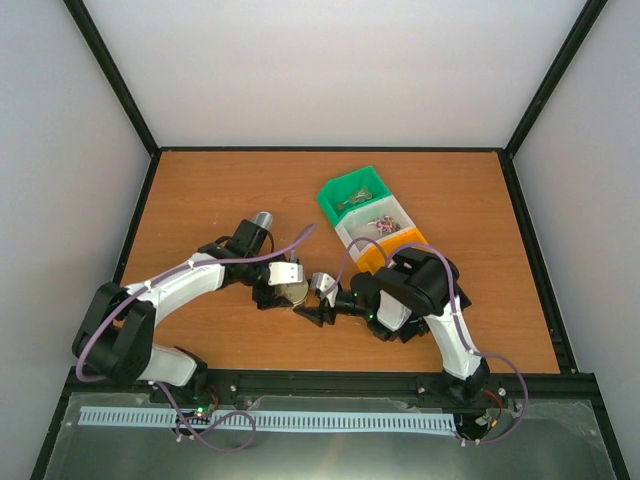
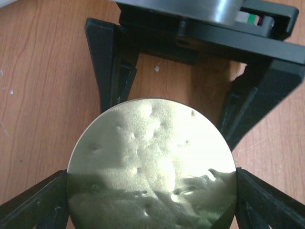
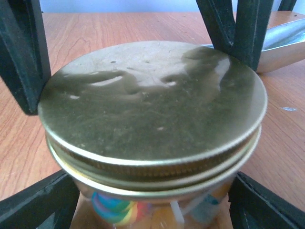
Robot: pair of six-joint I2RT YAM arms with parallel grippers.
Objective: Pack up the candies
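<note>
A small clear jar (image 3: 152, 212) holds several coloured candies (image 3: 112, 210) and carries a gold metal lid (image 3: 152, 105) on its mouth. My right gripper (image 3: 152, 210) is around the jar's glass body, one finger on each side. My left gripper (image 2: 152, 191) is shut on the lid (image 2: 152, 162) from above. In the top view both grippers meet at the jar (image 1: 293, 294) at the table's middle front, the left gripper (image 1: 285, 290) on its left and the right gripper (image 1: 308, 308) on its right. More candies (image 1: 383, 225) lie in the white bin (image 1: 398, 212).
A green bin (image 1: 340, 190), the white bin and an orange bin (image 1: 375, 258) stand in a row at the right, the orange one partly behind my right arm. A metal scoop (image 3: 286, 40) lies on the table just beside the jar.
</note>
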